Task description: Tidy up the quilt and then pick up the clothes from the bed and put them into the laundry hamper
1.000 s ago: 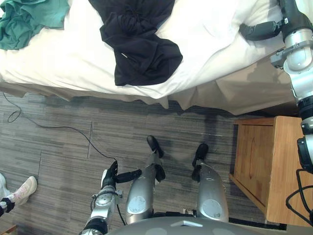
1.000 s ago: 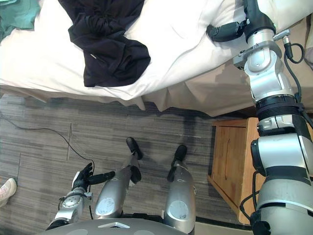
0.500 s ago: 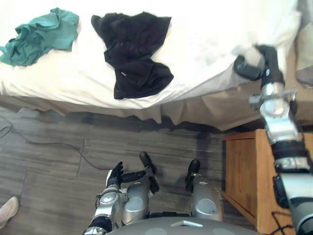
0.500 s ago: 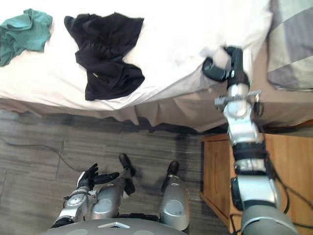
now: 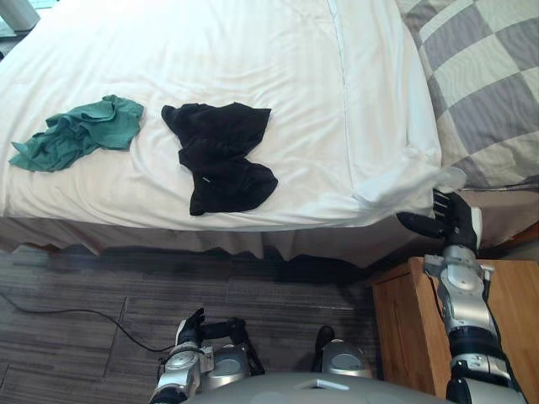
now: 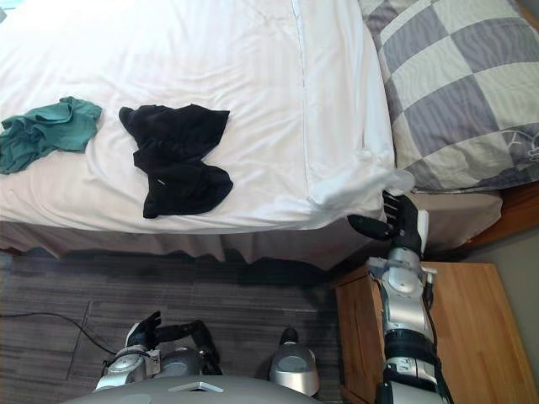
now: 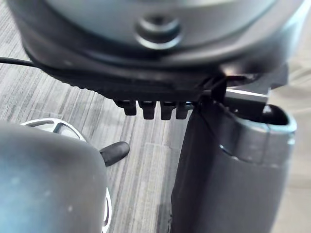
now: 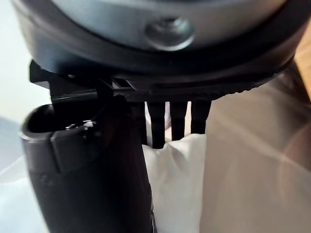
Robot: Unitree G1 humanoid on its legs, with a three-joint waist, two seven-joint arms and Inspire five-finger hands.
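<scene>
- Down near the grey floor, in front of the bed, the left hand hangs with its fingers loose and spread, holding nothing.
- Beside the wooden nightstand, the right hand is up at the bed's near right corner. Its fingers are straight, with the tips against the bunched corner of the white quilt. The cloth lies between the thumb and the fingers, and the hand is opening.
- The black garment lies crumpled on the quilt by the bed's near edge, about midway along.
- The green garment lies near it, towards the left edge, and the two do not touch.
- A grey-and-white checked pillow lies at the bed's right edge, against the quilt's side.
</scene>
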